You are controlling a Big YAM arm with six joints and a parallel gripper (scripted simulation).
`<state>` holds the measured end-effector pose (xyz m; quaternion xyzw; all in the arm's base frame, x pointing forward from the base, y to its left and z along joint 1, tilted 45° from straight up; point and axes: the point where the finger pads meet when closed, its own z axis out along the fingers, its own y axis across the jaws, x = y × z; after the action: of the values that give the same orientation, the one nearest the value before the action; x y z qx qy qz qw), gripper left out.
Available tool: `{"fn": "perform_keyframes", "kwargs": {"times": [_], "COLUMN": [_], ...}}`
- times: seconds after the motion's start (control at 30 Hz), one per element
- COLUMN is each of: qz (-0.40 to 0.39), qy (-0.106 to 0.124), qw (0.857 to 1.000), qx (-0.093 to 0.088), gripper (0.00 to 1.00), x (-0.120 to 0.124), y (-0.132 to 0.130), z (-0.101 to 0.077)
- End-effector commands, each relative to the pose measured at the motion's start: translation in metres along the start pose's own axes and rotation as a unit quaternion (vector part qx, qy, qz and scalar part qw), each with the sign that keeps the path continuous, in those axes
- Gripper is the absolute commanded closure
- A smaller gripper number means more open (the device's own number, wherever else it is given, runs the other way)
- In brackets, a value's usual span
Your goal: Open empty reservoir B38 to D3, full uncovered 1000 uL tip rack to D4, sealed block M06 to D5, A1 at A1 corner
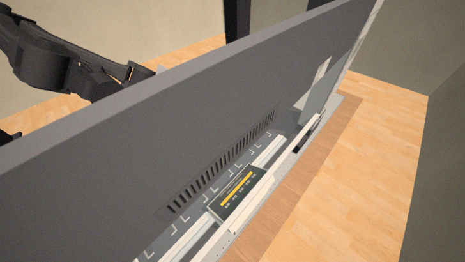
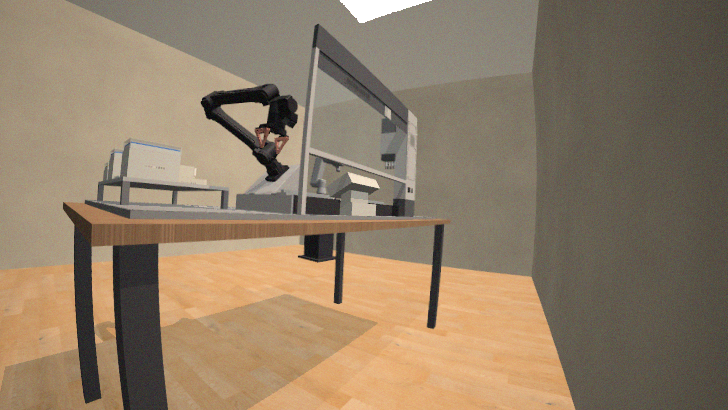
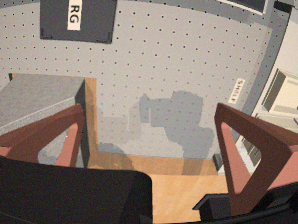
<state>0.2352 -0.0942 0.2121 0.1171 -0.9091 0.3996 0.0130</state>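
My gripper is open and empty, its two reddish fingers spread wide above the perforated grey baseplate. In the exterior view it hangs high over the table between the SHELF and the enclosure frame. Pale labware shows at the right edge of the wrist view; I cannot read its labels. White boxes stand on the SHELF.
The dark regrip nest RG lies at upper left of the wrist view. A grey block sits left of my fingers. The enclosure's big grey back panel hides most of the deck; white brackets and a dark plate with a yellow bar show.
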Motion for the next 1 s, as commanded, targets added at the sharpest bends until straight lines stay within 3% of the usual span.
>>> {"fn": "perform_keyframes", "kwargs": {"times": [0.0,0.07,0.87,0.93,0.97], "qz": [0.058,0.076,0.075,0.075,0.113], "qy": [-0.013,-0.016,-0.016,-0.016,-0.024], "qw": [0.998,0.997,0.997,0.997,0.993], "qx": [-0.008,-0.015,-0.016,-0.016,-0.021], "gripper": [0.00,0.00,0.00,0.00,0.00], "x": [-0.011,-0.013,-0.042,-0.042,-0.049], "y": [0.016,0.026,0.133,0.133,0.114], "z": [-0.002,-0.001,0.007,0.007,0.001]}}
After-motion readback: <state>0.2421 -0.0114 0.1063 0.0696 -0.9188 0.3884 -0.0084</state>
